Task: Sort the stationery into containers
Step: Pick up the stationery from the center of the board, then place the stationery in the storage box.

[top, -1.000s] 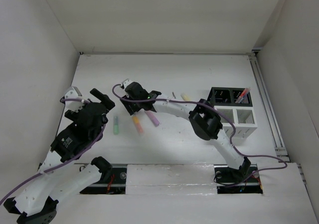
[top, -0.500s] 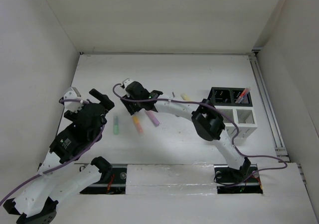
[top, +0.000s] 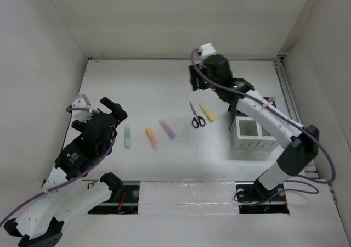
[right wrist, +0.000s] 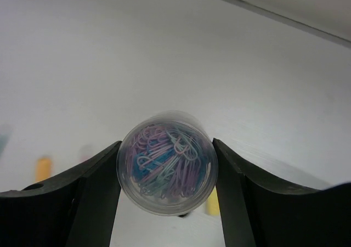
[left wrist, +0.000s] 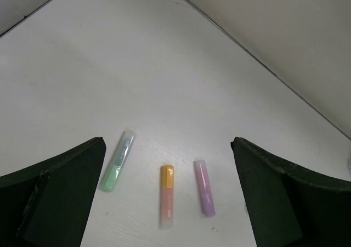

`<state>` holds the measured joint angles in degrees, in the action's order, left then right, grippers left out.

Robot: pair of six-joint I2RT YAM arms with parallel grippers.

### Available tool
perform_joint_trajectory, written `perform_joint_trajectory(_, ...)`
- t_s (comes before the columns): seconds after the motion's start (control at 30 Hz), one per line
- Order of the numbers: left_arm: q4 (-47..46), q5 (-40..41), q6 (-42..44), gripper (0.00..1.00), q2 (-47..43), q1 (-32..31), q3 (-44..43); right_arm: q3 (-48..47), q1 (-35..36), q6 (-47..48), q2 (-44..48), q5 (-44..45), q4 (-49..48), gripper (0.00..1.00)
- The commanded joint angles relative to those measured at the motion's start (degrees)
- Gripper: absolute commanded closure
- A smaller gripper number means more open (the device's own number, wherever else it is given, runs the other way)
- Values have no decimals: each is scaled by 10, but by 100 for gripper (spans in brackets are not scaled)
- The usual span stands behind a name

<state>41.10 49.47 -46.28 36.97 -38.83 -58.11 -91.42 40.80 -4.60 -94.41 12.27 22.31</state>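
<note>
My right gripper (right wrist: pixel 167 164) is shut on a small round clear tub (right wrist: pixel 167 162) full of coloured paper clips, held in the air. In the top view the right gripper (top: pixel 202 78) hangs over the back of the table, left of the containers (top: pixel 251 134), and the tub is hidden. The right forearm covers the containers' black part. The green marker (top: pixel 127 137), orange marker (top: pixel 151 138), purple marker (top: pixel 168 128), black-handled scissors (top: pixel 195 115) and yellow marker (top: pixel 207 112) lie on the table. My left gripper (left wrist: pixel 167 164) stands open and empty above the green (left wrist: pixel 117 160), orange (left wrist: pixel 167 195) and purple (left wrist: pixel 203 187) markers.
White walls close in the table at the back and both sides. A rail runs along the right edge (top: pixel 293 121). The arm bases sit at the near edge.
The right arm has risen and swung from over the markers at centre-left to the back right, carrying the tub. The scissors and yellow marker now show. The left arm has not moved.
</note>
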Motion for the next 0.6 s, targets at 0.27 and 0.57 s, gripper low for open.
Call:
perform_joint_trajectory(0.27, -43, -17, 37, 1, 7, 2, 5, 239, -235, -66, 215, 57, 13, 100)
perform_joint_trajectory(0.57, -48, -35, 47, 1, 13, 2, 10, 281, -272, -83, 215, 72, 12, 100)
